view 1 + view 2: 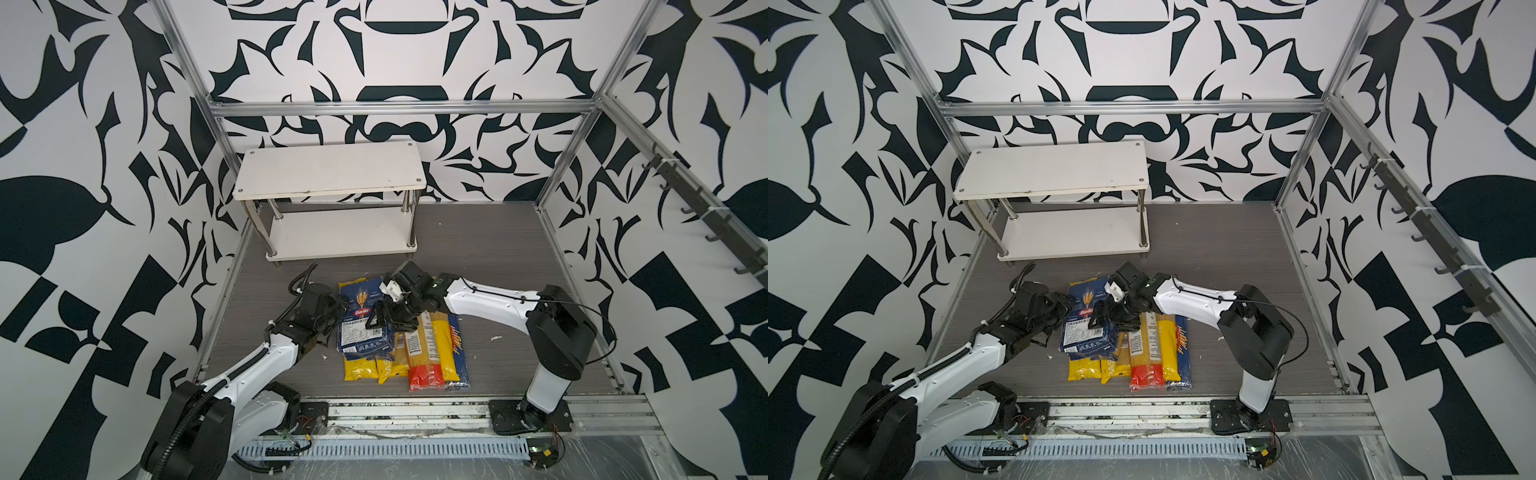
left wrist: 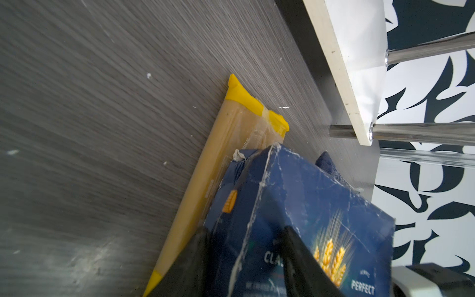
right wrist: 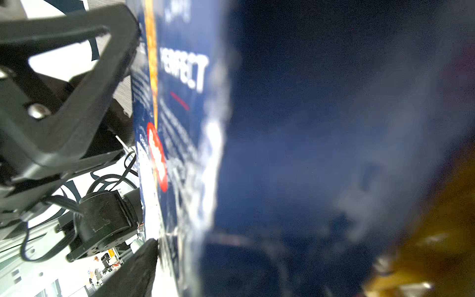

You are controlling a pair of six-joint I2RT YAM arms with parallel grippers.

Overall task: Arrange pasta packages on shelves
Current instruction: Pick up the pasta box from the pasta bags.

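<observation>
As your two arms bent in over the pile, the wide dark-blue Barilla bag (image 1: 361, 299) lay on top of the pasta packages (image 1: 415, 357), every pack in sight down on the grey wood-grain surface (image 1: 519, 257). Under that bag, poking out of the end nearest your arms' bases, sat two yellow spaghetti bags (image 1: 359, 368). Just beside the bag, on its right, lay a red-ended spaghetti bag (image 1: 424, 370) and next a yellow spaghetti bag (image 1: 453, 353), then a blue pack, long sides touching. Beyond the bag's far end, well apart from it, stood the shelves (image 1: 332, 170), two white boards on chrome posts, backed against the patterned wall (image 1: 395, 62). Your left claw (image 1: 338, 313) was at the bag's left edge. In the left wrist view its two black fingers (image 2: 298, 259) were clenched on a raised fold of the blue plastic, one on each side, and a yellow-ended pack (image 2: 231, 144) showed beneath the bag there. Your right claw (image 1: 380, 318) was over the bag's right half, touching its printed face. The right wrist view was mostly blurred blue plastic, so I cannot tell you whether that claw was clenched on the bag or slack.
</observation>
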